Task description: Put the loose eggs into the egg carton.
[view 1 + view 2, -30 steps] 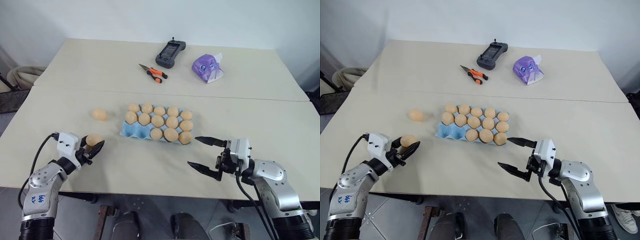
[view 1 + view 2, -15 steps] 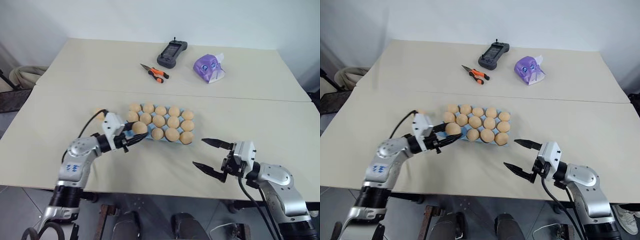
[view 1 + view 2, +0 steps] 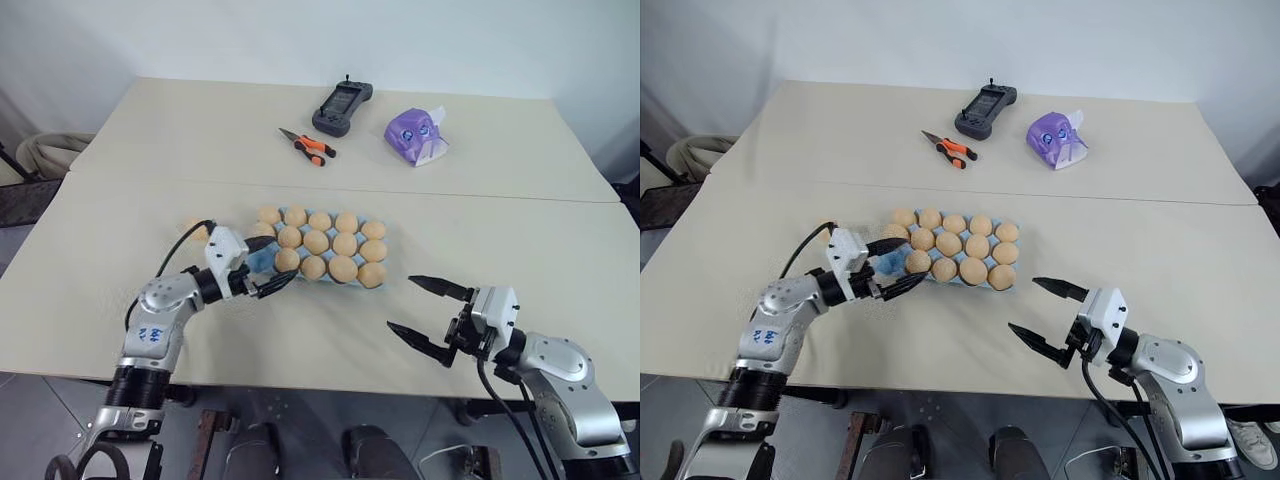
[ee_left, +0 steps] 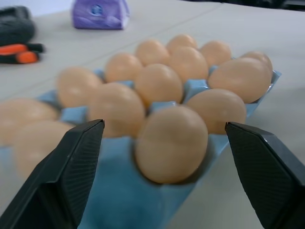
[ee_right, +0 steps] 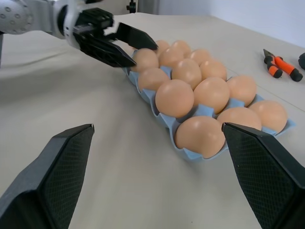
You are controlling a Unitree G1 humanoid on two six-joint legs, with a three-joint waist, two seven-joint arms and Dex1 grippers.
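Left wrist view shows the left gripper (image 4: pixel 164 157) spread wide around an egg (image 4: pixel 171 143) seated in the blue egg carton (image 3: pixel 262 262); right gripper (image 3: pixel 428 316) gapes empty nearby.

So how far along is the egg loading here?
Nearly finished. The egg carton holds fourteen eggs, with one front corner cup bare. In hand: nothing gripped; the left hand is open, its fingers flanking an egg seated in the front row. The right hand hangs open beside the carton. Left: one loose egg on the table behind the left arm.
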